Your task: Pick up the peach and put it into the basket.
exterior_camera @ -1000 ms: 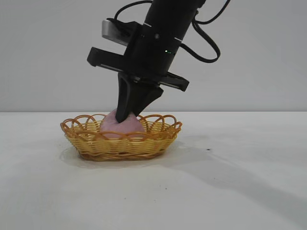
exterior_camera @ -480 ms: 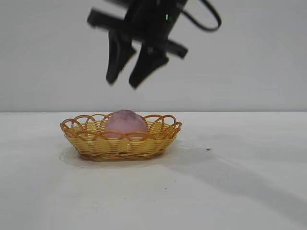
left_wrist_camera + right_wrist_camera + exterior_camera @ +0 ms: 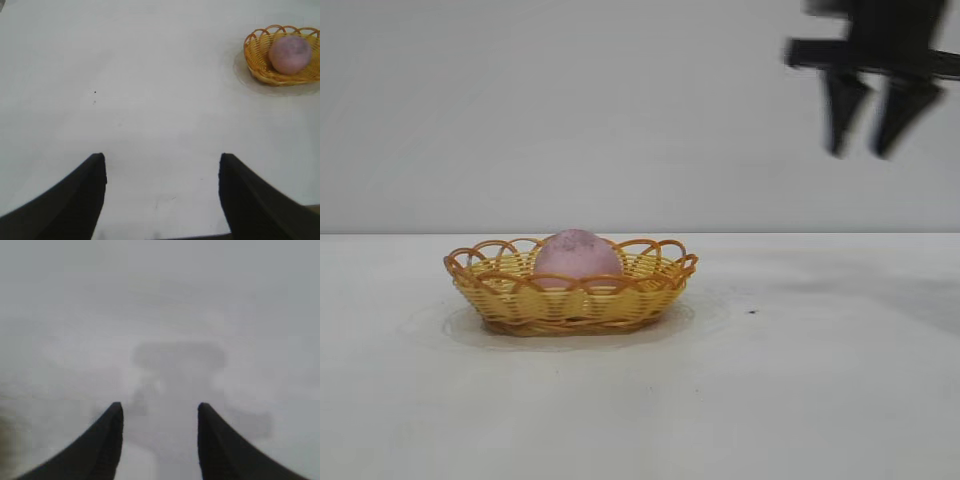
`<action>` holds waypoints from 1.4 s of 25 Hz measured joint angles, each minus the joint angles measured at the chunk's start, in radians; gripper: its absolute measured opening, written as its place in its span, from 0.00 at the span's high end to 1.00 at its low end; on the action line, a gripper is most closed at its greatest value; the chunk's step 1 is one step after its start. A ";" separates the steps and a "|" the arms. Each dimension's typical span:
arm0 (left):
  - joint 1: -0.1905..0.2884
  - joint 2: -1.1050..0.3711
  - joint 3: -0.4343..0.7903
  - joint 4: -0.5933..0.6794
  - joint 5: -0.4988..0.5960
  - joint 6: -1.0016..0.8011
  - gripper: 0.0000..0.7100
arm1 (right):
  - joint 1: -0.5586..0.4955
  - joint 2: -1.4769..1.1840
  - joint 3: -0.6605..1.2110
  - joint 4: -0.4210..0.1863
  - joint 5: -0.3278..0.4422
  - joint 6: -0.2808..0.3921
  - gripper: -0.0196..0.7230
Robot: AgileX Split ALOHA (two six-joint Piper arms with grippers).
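From my seat, the exterior view starts at lower left of centre with the basket (image 3: 570,292), its yellow-orange weave and looped rim resting flat on the white table (image 3: 800,400). The peach (image 3: 578,256) sits inside it, a dusty-pink dome rising above the rim, roughly in the middle of the basket, with faint dark speckles near its top. A soft shadow rings the basket on the table.

Moving right, a tiny dark speck (image 3: 751,311) lies on the table, well apart from the basket. Above it is only the plain grey wall (image 3: 570,110).

At the upper right corner of the exterior view hangs the right gripper (image 3: 869,118), high above the table and well apart from the basket. Its two dark fingers (image 3: 842,108) point down with a clear gap between them, released and holding nothing. In the right wrist view I see the same parted jaws of the right gripper (image 3: 160,412) over a blurred grey surface; nothing lies between them.

The left gripper (image 3: 162,162) shows only in the left wrist view, its two dark fingers (image 3: 85,192) spread wide and empty over bare table. In that picture the basket (image 3: 260,67) with the peach (image 3: 290,54) in it sits at the upper right corner, far from the fingers.
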 joint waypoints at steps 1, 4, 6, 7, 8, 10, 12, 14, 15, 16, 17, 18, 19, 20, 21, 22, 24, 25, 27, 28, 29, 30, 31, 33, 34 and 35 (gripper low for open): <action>0.000 -0.002 0.000 0.000 0.000 0.000 0.40 | -0.029 0.000 0.009 -0.010 0.006 0.009 0.57; 0.000 -0.005 0.000 0.000 0.000 0.000 0.40 | -0.096 -0.013 0.035 -0.042 0.017 0.020 0.57; 0.000 -0.005 0.000 0.000 0.000 -0.002 0.40 | -0.110 -0.056 0.055 -0.058 0.008 0.023 0.57; 0.000 -0.005 0.000 0.000 0.000 -0.002 0.40 | -0.112 -0.094 0.069 -0.063 -0.001 0.023 0.57; 0.000 -0.005 0.000 0.000 0.000 -0.002 0.40 | -0.112 -0.144 0.085 -0.063 -0.011 0.024 0.57; 0.000 -0.005 0.000 0.000 0.000 -0.002 0.40 | -0.112 -0.259 0.126 -0.063 -0.031 0.024 0.57; 0.000 -0.005 0.000 0.000 0.000 -0.002 0.40 | -0.112 -0.400 0.203 -0.059 -0.059 0.024 0.57; 0.000 -0.005 0.000 0.000 0.000 -0.002 0.40 | -0.112 -0.564 0.304 -0.059 -0.071 0.024 0.57; 0.000 -0.005 0.000 0.000 0.000 -0.002 0.40 | -0.112 -0.641 0.366 -0.059 -0.071 0.024 0.57; 0.000 -0.005 0.000 0.000 0.000 -0.002 0.40 | -0.112 -0.700 0.431 -0.057 -0.071 0.024 0.57; 0.000 -0.005 0.000 0.000 0.000 -0.002 0.40 | -0.112 -0.766 0.486 -0.053 -0.068 0.024 0.57; 0.000 -0.005 0.000 0.000 0.000 -0.002 0.40 | -0.112 -0.827 0.551 -0.048 -0.068 0.024 0.57; 0.000 -0.009 0.000 0.000 0.000 -0.002 0.40 | -0.114 -0.879 0.613 -0.043 -0.064 0.024 0.57; 0.000 -0.015 0.000 0.000 0.000 -0.002 0.40 | -0.114 -0.944 0.661 -0.036 -0.061 0.024 0.57; 0.000 -0.020 0.000 0.000 -0.002 -0.002 0.40 | -0.114 -1.011 0.713 -0.029 -0.060 0.024 0.57; 0.000 -0.021 0.000 0.000 0.001 -0.002 0.40 | -0.114 -1.084 0.758 -0.021 -0.053 0.024 0.57; 0.000 -0.022 0.000 0.000 -0.001 -0.002 0.40 | -0.114 -1.224 0.818 -0.011 -0.035 0.024 0.57; 0.000 -0.023 0.000 0.000 -0.001 -0.002 0.40 | -0.114 -1.300 0.841 -0.009 -0.018 0.024 0.57; 0.000 -0.023 0.000 0.000 -0.001 -0.002 0.40 | -0.114 -1.435 0.862 -0.007 0.043 0.024 0.57; 0.000 -0.024 0.000 0.000 -0.001 -0.002 0.40 | -0.114 -1.500 0.867 -0.007 0.078 0.017 0.57; 0.000 -0.024 0.000 0.000 -0.001 -0.002 0.40 | -0.114 -1.557 0.871 -0.005 0.125 0.006 0.57; 0.000 -0.024 0.000 0.000 -0.001 -0.002 0.40 | -0.114 -1.597 0.872 -0.003 0.179 -0.010 0.57; 0.000 -0.024 0.000 0.000 -0.001 -0.002 0.40 | -0.114 -1.636 0.871 -0.003 0.234 -0.026 0.57; 0.000 -0.024 0.000 0.000 -0.001 -0.002 0.40 | -0.114 -1.686 0.871 -0.003 0.311 -0.041 0.57; 0.000 -0.024 0.000 0.000 -0.001 -0.002 0.40 | -0.114 -1.699 0.871 -0.001 0.339 -0.052 0.57; 0.000 -0.024 0.000 0.000 -0.001 -0.002 0.40 | -0.114 -1.713 0.871 0.003 0.360 -0.062 0.57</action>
